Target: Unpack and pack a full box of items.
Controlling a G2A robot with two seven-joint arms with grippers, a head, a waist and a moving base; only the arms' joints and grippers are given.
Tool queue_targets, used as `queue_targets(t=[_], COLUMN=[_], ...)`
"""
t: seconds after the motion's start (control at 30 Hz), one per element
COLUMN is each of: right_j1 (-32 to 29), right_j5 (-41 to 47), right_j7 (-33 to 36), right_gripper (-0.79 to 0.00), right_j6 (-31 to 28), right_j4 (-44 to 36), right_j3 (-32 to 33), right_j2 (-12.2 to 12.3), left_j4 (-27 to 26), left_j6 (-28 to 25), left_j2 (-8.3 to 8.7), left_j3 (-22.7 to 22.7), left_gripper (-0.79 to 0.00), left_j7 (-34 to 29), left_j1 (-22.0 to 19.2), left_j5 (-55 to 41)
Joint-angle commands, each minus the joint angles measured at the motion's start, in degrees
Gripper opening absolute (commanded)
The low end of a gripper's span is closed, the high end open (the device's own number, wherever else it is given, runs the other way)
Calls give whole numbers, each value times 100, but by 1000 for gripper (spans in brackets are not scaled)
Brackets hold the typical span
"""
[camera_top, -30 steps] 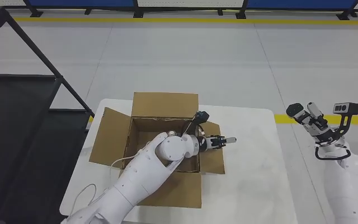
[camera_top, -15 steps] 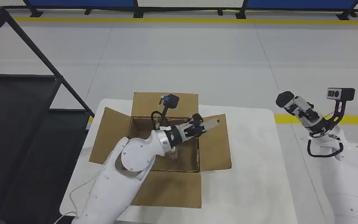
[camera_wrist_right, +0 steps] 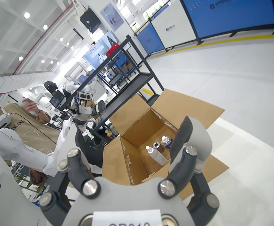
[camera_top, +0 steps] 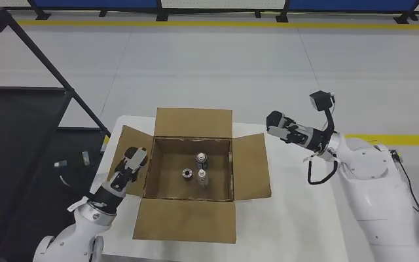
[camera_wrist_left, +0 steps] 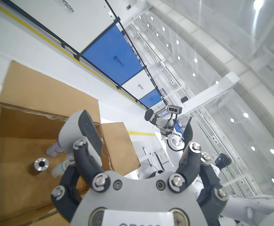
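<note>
Bright, even indoor light fills the hall. Beyond the left gripper (camera_wrist_left: 137, 126), rows of round spotlights (camera_wrist_left: 195, 60) burn as small white dots with faint halos. Far past the right gripper (camera_wrist_right: 131, 130), ceiling lamps (camera_wrist_right: 27, 15) glare the same way, and the pale floor (camera_wrist_right: 214, 70) behind the box (camera_wrist_right: 137, 128) looks nearly washed out. Shadows are soft: the box walls dim its inside, below both grippers. The white table (camera_top: 294, 196) reflects the light flatly. Straight lines bow only slightly around each gripper in the wrist views.
</note>
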Motion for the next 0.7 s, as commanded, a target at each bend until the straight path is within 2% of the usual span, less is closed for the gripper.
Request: queue_targets(t=[0.0, 0.3, 0.37, 0.47, 0.67], right_j1=[-4, -51, -56, 216, 950], right_j5=[8, -80, -410, -1145, -2191], right_j7=[-3, -58, 157, 500, 980], right_gripper=[0, 0, 0, 0, 0], right_j6=[-9, -54, -192, -84, 428], right_j4=[3, -162, -518, -787, -609], right_j3=[20, -59, -387, -936, -2323], right_j2=[1, -7, -25, -66, -292], left_j4=[-15, -15, -10, 134, 599], left_j6=[-18, -18, -14, 162, 455], left_j2=[3, 3, 3, 10, 59], left_j3=[-91, -91, -79, -211, -1129], left_gripper=[0, 0, 0, 0, 0], left_j7=[1, 1, 3, 52, -38], left_j1=[118, 118, 122, 77, 106], left_j5=[-39, -39, -46, -334, -1318])
